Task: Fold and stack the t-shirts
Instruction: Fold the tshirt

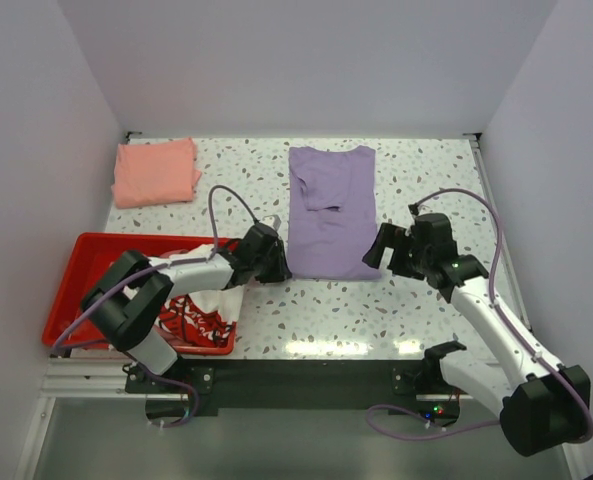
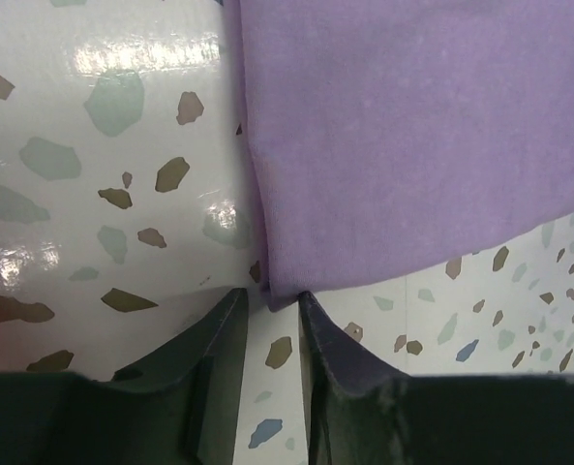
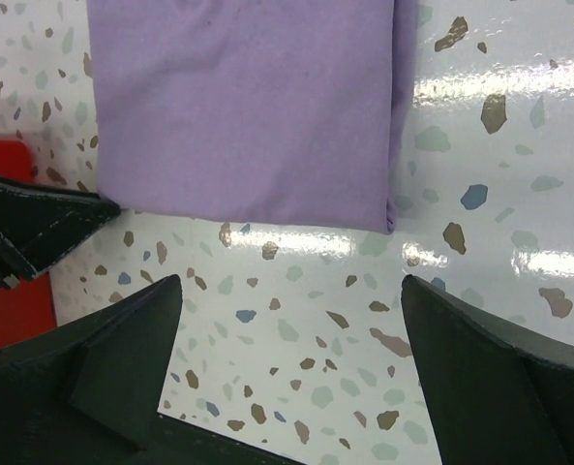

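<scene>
Squarely in the middle of the desk lay the lavender t-shirt, partly folded. A salmon-pink t-shirt sat folded at the far left, and a white t-shirt with red print lay bunched in the red tray. The left claw stood narrow at the lavender shirt's near left corner, its tips either side of it with a slit of desk showing between them, while the right claw hung wide just off the near right corner, apart from the cloth.

Lavender tee, salmon tee, red tray
</scene>
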Tool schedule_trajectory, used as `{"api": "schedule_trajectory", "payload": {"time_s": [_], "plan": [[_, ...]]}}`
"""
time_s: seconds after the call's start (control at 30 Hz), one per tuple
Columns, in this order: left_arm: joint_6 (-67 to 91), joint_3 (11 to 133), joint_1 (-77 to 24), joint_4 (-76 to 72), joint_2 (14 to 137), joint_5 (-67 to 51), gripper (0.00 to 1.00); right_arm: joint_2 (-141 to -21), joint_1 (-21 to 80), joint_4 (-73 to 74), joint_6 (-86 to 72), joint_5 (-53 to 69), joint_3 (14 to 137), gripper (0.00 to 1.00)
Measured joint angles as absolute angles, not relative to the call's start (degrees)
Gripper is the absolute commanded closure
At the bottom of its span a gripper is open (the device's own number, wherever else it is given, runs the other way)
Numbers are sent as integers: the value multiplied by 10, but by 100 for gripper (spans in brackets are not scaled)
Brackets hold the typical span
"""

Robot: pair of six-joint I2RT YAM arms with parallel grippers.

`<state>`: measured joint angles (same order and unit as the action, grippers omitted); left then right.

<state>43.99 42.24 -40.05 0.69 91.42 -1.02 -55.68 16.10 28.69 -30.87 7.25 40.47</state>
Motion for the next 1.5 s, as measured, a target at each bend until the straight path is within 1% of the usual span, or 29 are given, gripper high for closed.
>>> {"api": "schedule_trajectory", "payload": {"time_s": [0.07,0.13,0.17,0.2,0.4,0.53,0.67,0.73,0.83,0.87,0.9,0.97,1.07,1.1,1.13,1.17,1.23,1.27,1.3,1.33,1.5], "plan": [[441,422,-401,4,919,-10,73,-564,161,286,-309,73,405,1],[441,424,-401,0,924,-11,80,-571,161,286,-308,73,404,1],[442,426,-401,-2,927,-11,85,-574,161,287,-306,73,404,1],[442,429,-401,-4,932,-12,100,-577,161,287,-305,73,404,1],[438,442,-402,-17,950,-18,100,-586,161,286,-300,70,396,1],[436,441,-403,-21,950,-17,100,-620,161,283,-295,71,388,2],[433,435,-403,-27,947,-17,100,-665,161,268,-296,71,386,7],[432,432,-403,-26,944,-17,100,-687,161,256,-297,70,386,13],[428,431,-404,-26,943,-17,100,-721,161,249,-301,54,387,31],[428,430,-405,-27,943,-17,100,-726,161,248,-301,51,387,31],[428,430,-405,-28,943,-17,100,-735,161,246,-303,43,387,41],[426,429,-405,-30,943,-17,100,-749,161,240,-305,33,387,45],[424,429,-405,-32,943,-17,100,-767,161,228,-309,29,387,47],[424,428,-405,-32,943,-17,100,-773,161,223,-309,30,387,54],[424,428,-405,-32,942,-17,100,-778,161,218,-309,32,387,58],[424,427,-405,-33,942,-17,100,-784,161,212,-310,36,387,66],[424,424,-405,-34,940,-17,100,-797,161,203,-311,42,387,77],[423,423,-405,-34,938,-18,100,-802,161,200,-312,44,387,89],[423,421,-405,-34,936,-19,100,-808,161,196,-312,49,387,95],[423,418,-405,-35,933,-20,100,-811,161,194,-313,55,387,100],[422,376,-409,-43,895,-23,100,-802,161,187,-313,77,377,100]]}}
